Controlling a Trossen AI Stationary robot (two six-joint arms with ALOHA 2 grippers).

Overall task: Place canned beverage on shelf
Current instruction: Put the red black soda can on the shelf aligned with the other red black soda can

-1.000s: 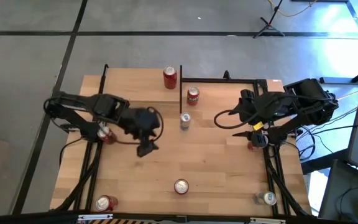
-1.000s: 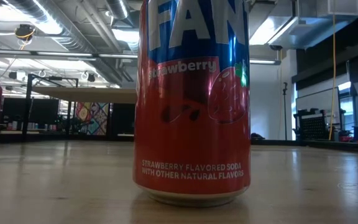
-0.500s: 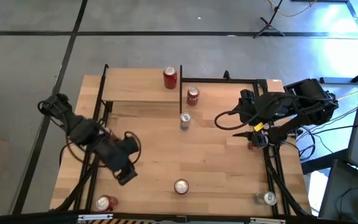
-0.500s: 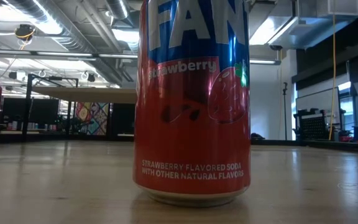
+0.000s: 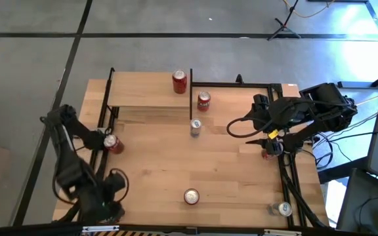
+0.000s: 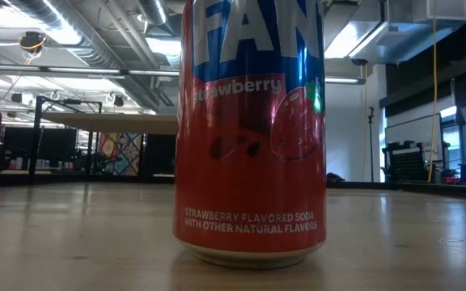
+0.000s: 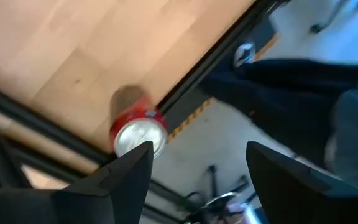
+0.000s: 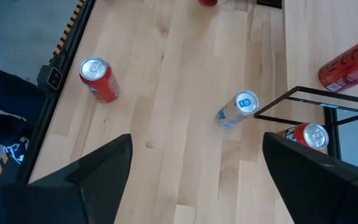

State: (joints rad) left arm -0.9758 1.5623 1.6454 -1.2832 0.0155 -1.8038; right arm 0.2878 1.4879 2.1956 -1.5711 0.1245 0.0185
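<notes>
Cans stood scattered over the table point(image 5: 228, 170), all upright, their tops closed as far as could be told. A red can point(image 5: 179, 82) stood on the shelf point(image 5: 143, 88), the light-wood board on black posts at the far left of the table, near its right end; a second red can point(image 5: 203, 100) stood just beside that shelf's right edge, and a slim silver-blue can point(image 5: 195, 127) stood a little nearer the middle. A strawberry soda can point(image 6: 249, 129) stood at the front centre, filling the low view. Another red can point(image 5: 113, 143) stood at the left edge, one more at the front-left corner point(image 7: 138, 133), and a silver-topped can point(image 5: 283, 209) at the front-right corner. The left gripper point(image 7: 194, 165) hung over the front-left corner with its fingers partly open and holding nothing, the corner can showing just past one fingertip. The right gripper point(image 8: 194, 165) waited above the table's right side, its fingers likewise parted and empty.
</notes>
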